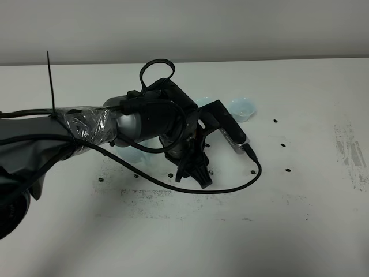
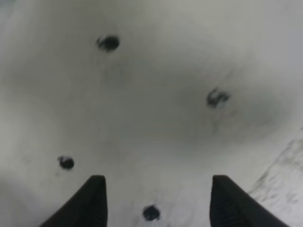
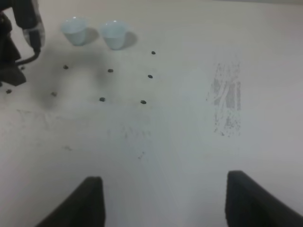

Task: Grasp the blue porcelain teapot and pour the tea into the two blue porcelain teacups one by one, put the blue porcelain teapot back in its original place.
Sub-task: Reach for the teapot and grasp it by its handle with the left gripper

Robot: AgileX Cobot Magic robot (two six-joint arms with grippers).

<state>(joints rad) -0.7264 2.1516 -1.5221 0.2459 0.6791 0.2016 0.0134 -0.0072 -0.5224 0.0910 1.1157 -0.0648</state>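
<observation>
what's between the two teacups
Nothing: one teacup and the other teacup stand apart with only bare table between them, as the right wrist view shows.

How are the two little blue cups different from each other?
The left cup stands closer to the left arm; the right cup stands farther from it. From high up, the left cup is mostly hidden behind that arm, while the right cup shows whole. Both are pale blue, upright and handleless. They look the same size and stand side by side without touching.

Two teacups (image 3: 75, 30) (image 3: 113, 34) side by side on table (image 3: 189, 142), behind left arm (image 1: 86, 127).
</observation>
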